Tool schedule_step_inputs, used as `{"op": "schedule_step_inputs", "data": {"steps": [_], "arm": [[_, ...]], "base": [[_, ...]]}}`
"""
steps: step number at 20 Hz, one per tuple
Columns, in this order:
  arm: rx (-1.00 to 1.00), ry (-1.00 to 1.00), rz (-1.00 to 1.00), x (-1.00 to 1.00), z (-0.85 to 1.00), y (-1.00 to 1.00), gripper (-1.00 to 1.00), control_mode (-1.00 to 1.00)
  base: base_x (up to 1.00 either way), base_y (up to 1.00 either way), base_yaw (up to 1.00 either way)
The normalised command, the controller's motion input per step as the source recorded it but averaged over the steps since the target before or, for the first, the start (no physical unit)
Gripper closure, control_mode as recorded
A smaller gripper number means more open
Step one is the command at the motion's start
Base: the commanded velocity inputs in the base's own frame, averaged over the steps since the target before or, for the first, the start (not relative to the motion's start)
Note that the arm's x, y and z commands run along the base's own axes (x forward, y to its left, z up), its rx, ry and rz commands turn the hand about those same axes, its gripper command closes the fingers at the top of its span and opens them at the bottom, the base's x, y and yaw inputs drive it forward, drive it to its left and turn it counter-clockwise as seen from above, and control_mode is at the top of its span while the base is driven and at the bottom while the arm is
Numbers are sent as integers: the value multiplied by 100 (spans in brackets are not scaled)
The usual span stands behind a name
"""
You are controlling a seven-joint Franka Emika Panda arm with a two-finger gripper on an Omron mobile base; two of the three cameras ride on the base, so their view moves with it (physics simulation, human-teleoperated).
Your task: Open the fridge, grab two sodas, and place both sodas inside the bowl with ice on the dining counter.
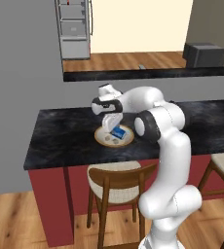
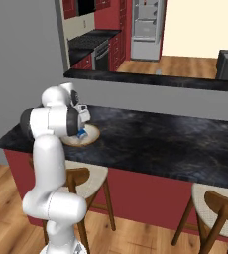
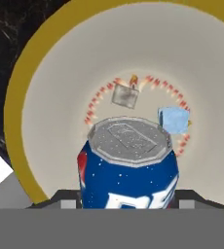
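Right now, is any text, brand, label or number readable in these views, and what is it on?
Blue soda can held over the bowl: white lettering at the lower edge, cut off, partly readable as 'PE'.
Can's silver lid: embossed marks, too blurred to read.
Fridge and dining counter: no text visible.

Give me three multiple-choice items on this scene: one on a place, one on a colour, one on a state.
1. Where is the can?
A. on a stool
B. at the bowl
C. in the fridge

2. What colour is the can's side?
A. blue
B. green
C. orange

3. How is the gripper?
A. open and empty
B. shut on the can
C. shut on a cube

Answers:
1 B: the hand view shows the can against the bowl's pale inside.
2 A: its side is blue under a silver top.
3 B: the can sits between the finger tips.
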Motion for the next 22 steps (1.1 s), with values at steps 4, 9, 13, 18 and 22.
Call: {"op": "schedule_step_inputs", "data": {"steps": [4, 9, 13, 18, 22], "arm": [[0, 6, 10, 43, -29, 0, 100, -100], [0, 6, 9, 34, -27, 0, 100, -100], [0, 4, 10, 33, -24, 0, 100, -100], [0, 4, 9, 24, -22, 0, 100, -100], [-1, 1, 6, -4, -25, 0, -100, -100]], "base": [[0, 0, 0], [0, 0, 0], [0, 0, 0], [0, 0, 0], [0, 0, 0]]}}
